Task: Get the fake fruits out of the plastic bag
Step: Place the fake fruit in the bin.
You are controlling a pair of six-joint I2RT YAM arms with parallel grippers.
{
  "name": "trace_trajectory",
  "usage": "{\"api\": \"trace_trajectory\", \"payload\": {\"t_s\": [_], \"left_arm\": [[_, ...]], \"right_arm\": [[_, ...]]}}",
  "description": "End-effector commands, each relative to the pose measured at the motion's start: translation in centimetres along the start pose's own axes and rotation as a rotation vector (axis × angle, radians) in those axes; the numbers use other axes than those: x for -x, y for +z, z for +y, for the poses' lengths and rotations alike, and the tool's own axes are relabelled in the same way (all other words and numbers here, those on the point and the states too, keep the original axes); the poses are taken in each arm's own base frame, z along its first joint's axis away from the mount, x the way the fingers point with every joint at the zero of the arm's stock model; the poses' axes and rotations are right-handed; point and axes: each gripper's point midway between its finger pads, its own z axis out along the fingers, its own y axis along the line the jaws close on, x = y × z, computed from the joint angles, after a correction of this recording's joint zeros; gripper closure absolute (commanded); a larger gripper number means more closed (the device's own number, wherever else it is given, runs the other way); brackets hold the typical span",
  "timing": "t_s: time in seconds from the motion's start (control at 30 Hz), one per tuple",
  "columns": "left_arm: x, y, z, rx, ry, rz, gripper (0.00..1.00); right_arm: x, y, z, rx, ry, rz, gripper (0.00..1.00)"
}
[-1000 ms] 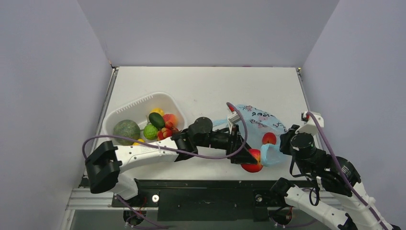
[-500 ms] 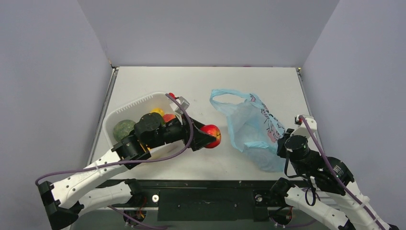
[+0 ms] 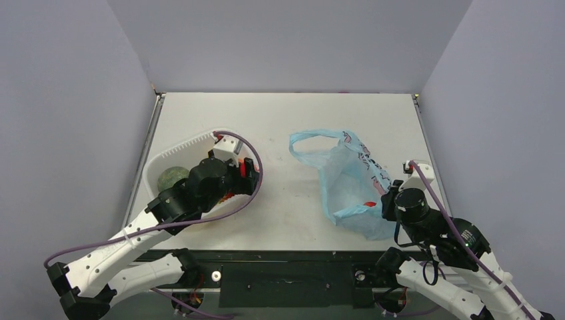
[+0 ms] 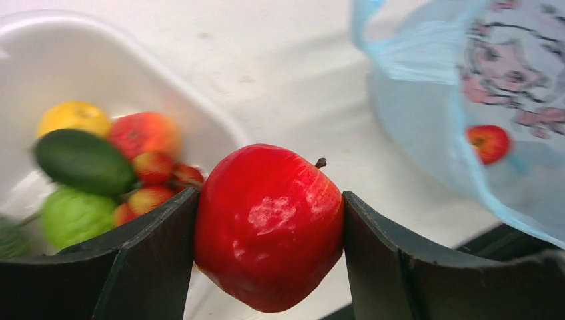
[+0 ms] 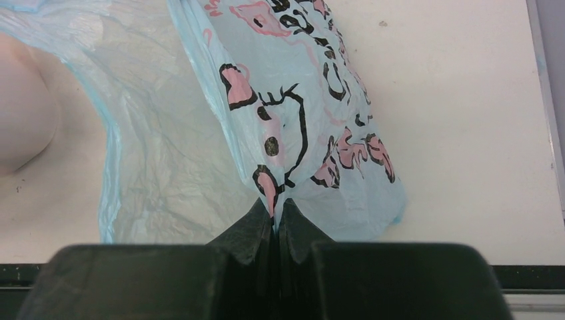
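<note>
My left gripper (image 4: 270,200) is shut on a glossy red apple (image 4: 270,230) and holds it above the right rim of the white tub (image 4: 200,113). In the top view this gripper (image 3: 245,181) hangs over the tub's right side. The light-blue plastic bag (image 3: 346,177) hangs over the table to the right, with one small red fruit (image 4: 488,143) showing through it (image 3: 369,204). My right gripper (image 5: 275,213) is shut on a fold of the bag's printed film (image 5: 293,133), at the bag's right edge (image 3: 390,193).
The tub (image 3: 180,148) holds a dark green oblong fruit (image 4: 83,160), a yellow piece (image 4: 73,117), a lime-green one (image 4: 76,217), small red pieces (image 4: 156,187) and a round green melon (image 3: 172,177). The bag's loop handle (image 3: 310,137) lies toward the table's middle.
My left arm has carried the red apple from the bag's mouth leftward to the tub. The bag still hangs open, and the right gripper has kept its pinch on it.
</note>
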Motion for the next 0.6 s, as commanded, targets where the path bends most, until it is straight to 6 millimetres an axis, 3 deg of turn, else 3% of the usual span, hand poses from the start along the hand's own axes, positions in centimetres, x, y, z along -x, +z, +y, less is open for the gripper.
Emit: {"api": "trace_trajectory", "payload": {"t_s": [0.0, 0.17, 0.4, 0.53, 0.57], "left_arm": [[1.6, -1.0, 7.7, 0.387, 0.077, -0.04, 1.0], [0.6, -0.2, 11.2, 0.497, 0.061, -0.013, 0.99], [-0.9, 0.5, 17.0, 0.606, -0.008, 0.002, 0.85], [-2.7, 0.9, 18.8, 0.622, -0.036, 0.032, 0.7], [-3.0, 0.9, 18.9, 0.623, -0.041, 0.036, 0.59]], "right_arm": [[-0.2, 0.2, 1.2, 0.061, -0.026, 0.006, 1.0], [-0.7, 0.2, 1.9, 0.102, -0.046, 0.028, 1.0], [-1.0, 0.2, 2.2, 0.126, -0.051, 0.034, 1.0], [-1.0, 0.1, 2.2, 0.129, -0.052, 0.035, 1.0], [-1.1, 0.1, 2.3, 0.131, -0.052, 0.037, 1.0]]}}
